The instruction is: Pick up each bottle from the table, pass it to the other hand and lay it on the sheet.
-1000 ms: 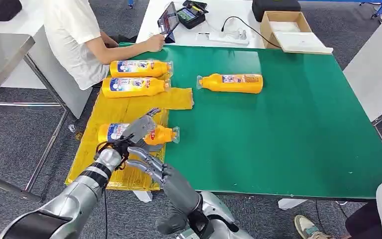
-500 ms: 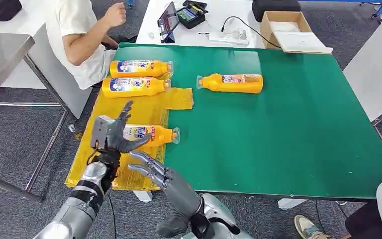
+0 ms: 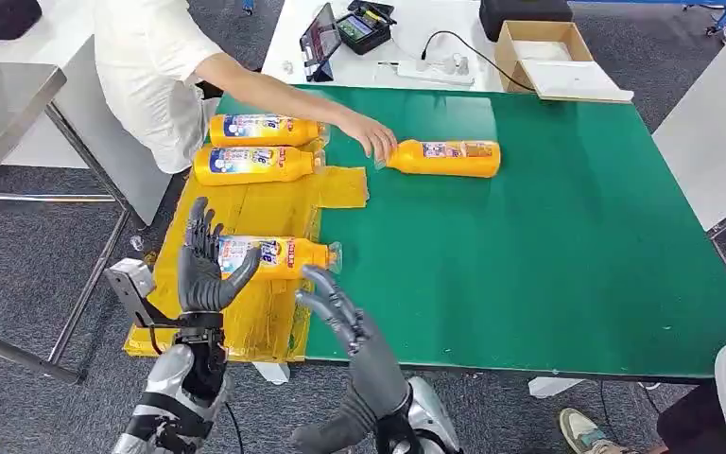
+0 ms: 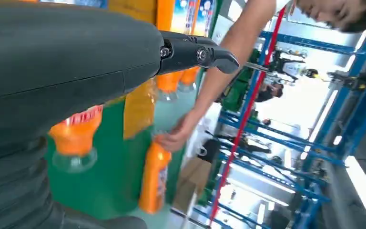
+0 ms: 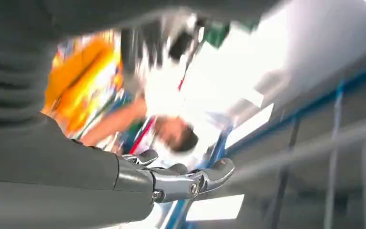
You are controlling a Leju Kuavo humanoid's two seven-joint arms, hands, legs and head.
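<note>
— What has changed in the last half second?
— The left hand (image 3: 203,265) has risen off the near bottle (image 3: 269,255) and now stands upright over the yellow sheet, palm turned in, fingers (image 3: 198,222) spread apart and holding nothing. The person (image 3: 156,71) at the far left, whose arm was drawn back, now reaches across the green surface, a hand (image 3: 375,140) touching the capped end of the lone bottle (image 3: 446,158) lying on the bare green.

— And the right hand?
— The right hand (image 3: 340,307) hovers over the near edge of the tabletop, just beside the yellow sheet (image 3: 246,208), its fingers loosely parted and empty.

— Where are the bottles?
— Three lie on their sides on the yellow sheet: the near bottle close to the left hand, cap pointing toward the green, and two more bottles (image 3: 260,147) side by side at the far end, next to the person. The fourth lies well apart on the green. A cardboard box (image 3: 553,57) and a tablet (image 3: 321,36) sit on the white table beyond.

— The wrist cameras?
— The left wrist view shows the person's hand on the lone bottle; the right wrist view is blurred.
</note>
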